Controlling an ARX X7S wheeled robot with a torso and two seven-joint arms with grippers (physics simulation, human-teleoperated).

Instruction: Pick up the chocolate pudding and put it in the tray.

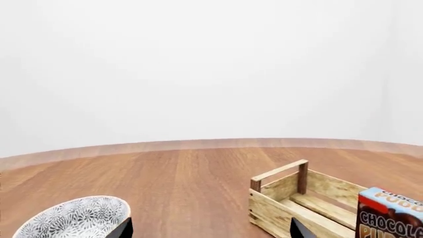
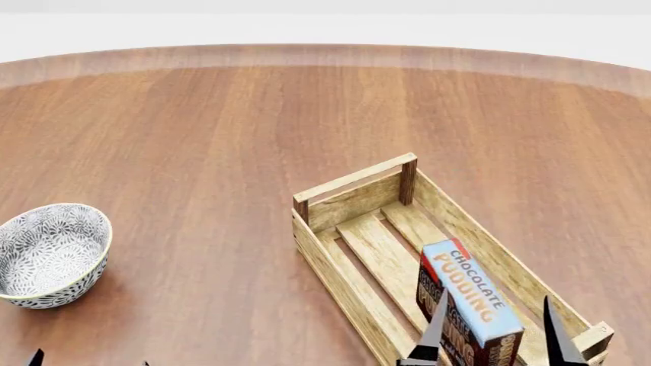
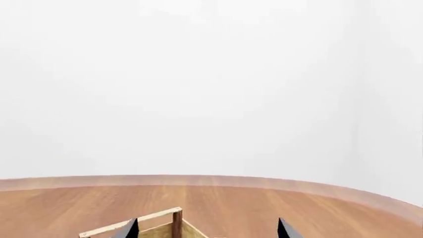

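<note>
The chocolate pudding (image 2: 470, 293), a carton with a light blue top and dark brown sides, stands inside the pale wooden tray (image 2: 354, 183) toward its near end. It also shows in the left wrist view (image 1: 390, 213), inside the tray (image 1: 278, 210). My right gripper (image 2: 493, 335) is open, with one dark finger on each side of the carton's near end. In the right wrist view the gripper (image 3: 208, 229) has its fingers wide apart, with only the tray's far handle (image 3: 158, 216) between them. My left gripper (image 2: 91, 360) is open and empty at the near left, also seen in its wrist view (image 1: 211, 229).
A round white-grey patterned bowl (image 2: 51, 252) sits on the brown wooden table (image 2: 203, 137) at the near left, close to my left gripper; it also shows in the left wrist view (image 1: 73, 218). The table's curved far edge meets a white background.
</note>
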